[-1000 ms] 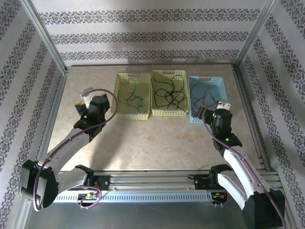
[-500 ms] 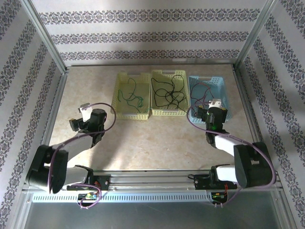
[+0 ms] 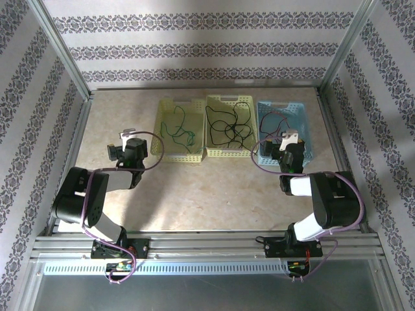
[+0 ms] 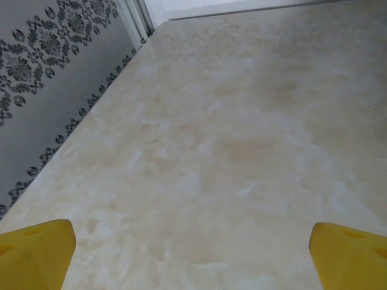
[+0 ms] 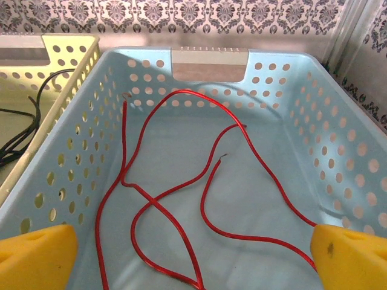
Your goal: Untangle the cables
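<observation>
Patterned walls (image 3: 194, 45) enclose a marbled surface (image 3: 214, 194) carrying three baskets in a row. Green cable (image 3: 179, 133) lies in the left yellow basket (image 3: 176, 157), black cable (image 3: 224, 128) in the middle basket (image 3: 228, 153), and red cable (image 5: 157, 205), cropped below, in the blue basket (image 5: 284, 90). Left tool (image 4: 193, 254) and right tool (image 5: 193, 254) gape wide, empty, their yellow tips cut off.

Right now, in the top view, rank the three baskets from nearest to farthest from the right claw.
1. Blue basket, rightmost, at the right claw.
2. Middle yellow basket, one place to the left.
3. Left yellow basket, leftmost in the row.
</observation>
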You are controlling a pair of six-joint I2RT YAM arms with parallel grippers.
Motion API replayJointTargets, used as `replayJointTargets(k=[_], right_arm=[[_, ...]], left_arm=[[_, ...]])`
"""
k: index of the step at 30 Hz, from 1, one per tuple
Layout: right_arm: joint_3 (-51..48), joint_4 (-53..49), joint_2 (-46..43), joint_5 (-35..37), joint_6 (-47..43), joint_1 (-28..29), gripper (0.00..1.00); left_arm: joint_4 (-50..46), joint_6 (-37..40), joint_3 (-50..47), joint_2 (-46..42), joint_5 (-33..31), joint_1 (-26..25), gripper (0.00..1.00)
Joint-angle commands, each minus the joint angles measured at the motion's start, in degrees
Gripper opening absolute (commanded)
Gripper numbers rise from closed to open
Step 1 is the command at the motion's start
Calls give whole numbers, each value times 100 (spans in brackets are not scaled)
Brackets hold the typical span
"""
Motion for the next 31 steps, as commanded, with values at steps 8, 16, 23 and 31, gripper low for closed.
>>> replayJointTargets(k=[8, 16, 23, 31], right_arm=[[-27, 254, 60, -194, -26, -28, 98], [-9, 217, 60, -311, 9, -85, 98], [24, 166, 67, -447, 39, -151, 98], [8, 180, 58, -516, 44, -174, 98]], left_arm=[[1625, 204, -838, -68, 2046, 449, 99], [1816, 109, -738, 160, 2167, 635, 99], [1814, 100, -740, 160, 2184, 649, 99], [1855, 109, -751, 176, 2210, 671, 99]])
